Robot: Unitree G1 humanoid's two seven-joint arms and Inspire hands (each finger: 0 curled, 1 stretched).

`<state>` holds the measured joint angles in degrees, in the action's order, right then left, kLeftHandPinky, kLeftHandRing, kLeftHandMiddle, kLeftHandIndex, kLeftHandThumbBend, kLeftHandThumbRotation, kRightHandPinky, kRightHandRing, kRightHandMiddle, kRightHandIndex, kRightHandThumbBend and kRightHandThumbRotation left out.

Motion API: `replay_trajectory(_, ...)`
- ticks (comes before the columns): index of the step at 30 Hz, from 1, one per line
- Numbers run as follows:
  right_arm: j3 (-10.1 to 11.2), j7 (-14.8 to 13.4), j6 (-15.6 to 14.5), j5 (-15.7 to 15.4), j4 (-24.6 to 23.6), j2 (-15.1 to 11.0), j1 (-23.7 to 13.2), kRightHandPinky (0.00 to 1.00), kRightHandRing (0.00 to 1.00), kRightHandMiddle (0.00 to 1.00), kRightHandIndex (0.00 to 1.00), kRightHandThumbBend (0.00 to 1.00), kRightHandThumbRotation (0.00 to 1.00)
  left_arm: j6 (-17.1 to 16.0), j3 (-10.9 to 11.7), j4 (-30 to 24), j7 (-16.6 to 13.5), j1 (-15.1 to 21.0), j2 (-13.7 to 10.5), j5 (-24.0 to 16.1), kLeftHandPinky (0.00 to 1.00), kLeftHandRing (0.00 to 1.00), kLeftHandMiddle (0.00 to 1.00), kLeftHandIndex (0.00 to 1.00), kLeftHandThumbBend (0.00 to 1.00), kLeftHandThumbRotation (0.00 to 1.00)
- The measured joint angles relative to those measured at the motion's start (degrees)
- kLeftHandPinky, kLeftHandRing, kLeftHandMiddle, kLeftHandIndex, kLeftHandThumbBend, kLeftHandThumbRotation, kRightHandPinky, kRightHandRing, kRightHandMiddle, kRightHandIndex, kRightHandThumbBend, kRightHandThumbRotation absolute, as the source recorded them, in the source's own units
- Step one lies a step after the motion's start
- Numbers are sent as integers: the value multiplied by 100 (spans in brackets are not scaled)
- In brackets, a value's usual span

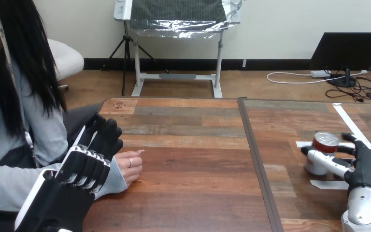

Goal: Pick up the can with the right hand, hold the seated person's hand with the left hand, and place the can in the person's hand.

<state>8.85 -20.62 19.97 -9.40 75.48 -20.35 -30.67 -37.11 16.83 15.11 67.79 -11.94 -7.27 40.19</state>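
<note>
At the left edge of the table (193, 169), raised from the lower corner: the left hand (77, 169), back upward, over or in front of the person's wrist and the grey cuff (113, 182). Open, not closed round the wrist; cannot tell whether resting over it. Just to its right, the person's hand (131, 166), set down on the wood with loosely curled fingers pointing toward the middle of the table. Further right, bare boards as far as a dark seam (256, 150) running from the far edge toward the near one and splitting the top into two halves. On the right half, near the right edge, among strips of white tape (350, 123): the can (324, 141), silver with a red top, upright and apparently standing on the surface. Wrapped round it from the right, the right hand (364, 169), with pale fingers (326, 162) crossing the near side of the can and a black one reaching behind, still closing on its body, silver forearm coming up from the bottom right corner. Can and person's hand well apart, at opposite sides of the table.
</note>
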Motion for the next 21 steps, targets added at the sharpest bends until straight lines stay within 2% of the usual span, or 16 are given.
replay_trajectory(3, -7, -12, -7, -2, 4, 14, -6, 56, 63, 65, 68, 98, 7, 4, 0, -11, 0, -26, 0, 2, 100, 100, 100, 100, 100, 40)
replay_trajectory(7, -54, -82, -33, -29, 8, 27, -14, 56, 62, 63, 65, 97, 3, 22, 1, -14, 11, -54, -2, 11, 100, 100, 100, 100, 100, 40)
replay_trajectory(21, -166, -240, -219, -52, 19, 35, -108, 46, 52, 55, 56, 90, 0, 160, -1, -160, -9, -114, -28, 15, 100, 100, 100, 100, 100, 39)
